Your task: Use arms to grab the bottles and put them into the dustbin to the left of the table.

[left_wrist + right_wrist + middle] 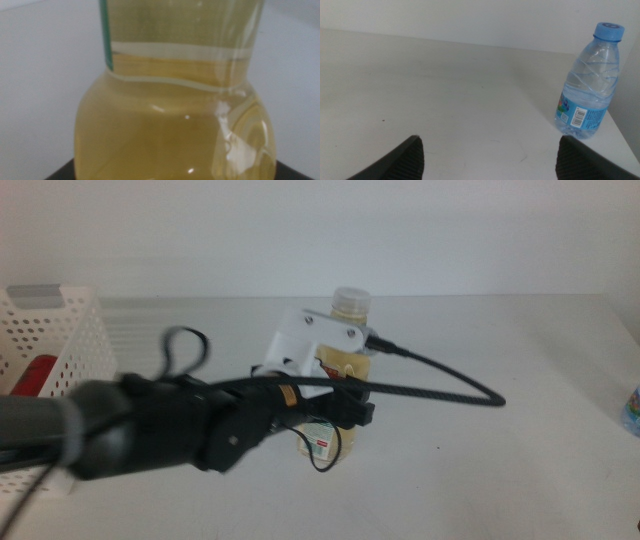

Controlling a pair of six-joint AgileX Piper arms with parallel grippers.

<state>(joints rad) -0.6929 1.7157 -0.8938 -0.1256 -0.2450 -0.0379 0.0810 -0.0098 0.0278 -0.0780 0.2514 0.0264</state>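
The pale-yellow juice bottle (345, 370) with its white cap is held slightly tilted over the table's middle. My left gripper (345, 412) has come in from the left and is shut on its lower body. In the left wrist view the bottle (175, 125) fills the picture, with a dark jaw showing at each bottom corner. The white perforated dustbin (60, 330) stands at the left edge, and something red (36, 375) shows inside it. My right gripper (487, 150) waits open over bare table. A small clear blue-capped bottle (587, 85) stands upright ahead of it, near the table's right edge (632, 412).
The white table (500, 480) is bare between the juice bottle and the blue-capped bottle. A black cable (450, 385) loops from the left wrist over the table. The left arm's thick black body (130, 430) lies across the front of the dustbin.
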